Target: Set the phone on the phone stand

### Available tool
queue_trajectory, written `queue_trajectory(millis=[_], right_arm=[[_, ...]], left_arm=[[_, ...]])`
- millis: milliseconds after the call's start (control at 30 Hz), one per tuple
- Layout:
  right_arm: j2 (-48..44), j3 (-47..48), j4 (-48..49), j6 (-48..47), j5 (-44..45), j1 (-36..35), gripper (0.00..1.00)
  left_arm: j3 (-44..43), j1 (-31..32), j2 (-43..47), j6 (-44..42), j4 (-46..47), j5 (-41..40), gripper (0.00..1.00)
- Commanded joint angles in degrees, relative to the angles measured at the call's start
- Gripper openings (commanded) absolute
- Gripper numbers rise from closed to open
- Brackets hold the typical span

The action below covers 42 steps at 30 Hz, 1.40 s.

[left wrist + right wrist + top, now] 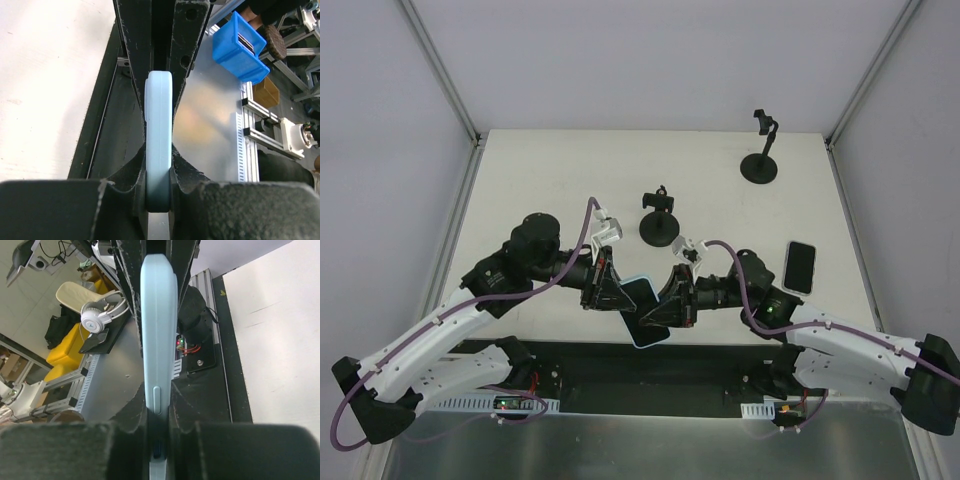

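Observation:
A light blue phone [646,318] hangs above the table's near edge, held from both sides. My left gripper [616,291] is shut on its left end, and in the left wrist view the phone [159,135] stands edge-on, clamped between the jaws of the left gripper [159,195]. My right gripper [670,306] is shut on the right end. The right wrist view has the phone [159,325] pinched near its side button in the right gripper [159,440]. A short black phone stand [660,216] stands just behind the grippers.
A taller black stand [761,152] stands at the back right. A black phone [800,266] lies flat on the right of the white table [550,180]. Grey walls enclose three sides. A dark strip runs along the near edge.

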<state>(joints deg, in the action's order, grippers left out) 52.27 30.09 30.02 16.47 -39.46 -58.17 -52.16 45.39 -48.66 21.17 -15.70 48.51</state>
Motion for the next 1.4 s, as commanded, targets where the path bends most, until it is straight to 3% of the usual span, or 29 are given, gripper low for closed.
queue_trajectory(millis=[0, 67, 200, 367, 533, 700, 733, 767, 833, 933, 1200, 1267, 1367], right_arm=[[0.9, 0.6, 8.0, 0.5, -1.4, -1.2, 0.01], [0.7, -0.1, 9.1, 0.9, -0.1, -1.3, 0.01], [0.8, -0.5, 10.8, 1.1, 0.7, -1.5, 0.01], [-0.8, -1.2, 10.9, 0.5, 2.5, -1.5, 0.01], [-2.8, -2.0, 11.5, 0.3, 6.2, -1.5, 0.01], [-4.2, -2.0, 11.3, 0.1, 8.1, -1.5, 0.01], [-4.0, -1.7, 11.4, 0.3, 7.7, -1.4, 0.01], [-3.9, -1.3, 11.4, 0.5, 7.3, -1.5, 0.01], [-4.0, -1.3, 11.5, 0.8, 7.6, -1.5, 0.01], [-3.8, -0.8, 11.6, 1.0, 7.1, -1.5, 0.01], [-3.1, -0.7, 12.3, 2.3, 8.5, -1.6, 0.01], [-3.0, -0.6, 12.4, 2.5, 8.4, -1.5, 0.01], [-3.1, -0.4, 12.4, 3.2, 8.3, -1.6, 0.01]], left_arm=[[-3.5, 0.2, 0.2, 4.6, 7.7, 0.1, 0.14], [-2.6, 0.2, 0.3, 6.5, 10.2, -0.3, 0.27], [-1.9, 0.3, 0.5, 7.5, 12.3, -1.5, 0.32], [-1.0, 0.3, 0.3, 8.6, 14.6, -0.3, 0.19], [0.0, 0.2, -0.2, 8.6, 15.5, 2.4, 0.32], [1.0, 0.4, 0.0, 8.0, 15.5, 4.7, 0.32], [1.0, 0.4, 0.0, 7.8, 15.5, 4.9, 0.3], [1.3, 0.4, -0.1, 7.7, 15.5, 5.1, 0.21], [1.1, 0.5, -1.2, 7.4, 15.6, 6.6, 0.2], [0.7, 0.8, -1.8, 7.4, 15.5, 6.4, 0.27], [0.5, 2.2, -1.7, 6.1, 15.5, 6.9, 0.36], [0.2, 2.3, -1.9, 5.6, 15.5, 6.9, 0.33], [-0.5, 2.8, -2.1, 4.8, 15.5, 6.1, 0.2]])
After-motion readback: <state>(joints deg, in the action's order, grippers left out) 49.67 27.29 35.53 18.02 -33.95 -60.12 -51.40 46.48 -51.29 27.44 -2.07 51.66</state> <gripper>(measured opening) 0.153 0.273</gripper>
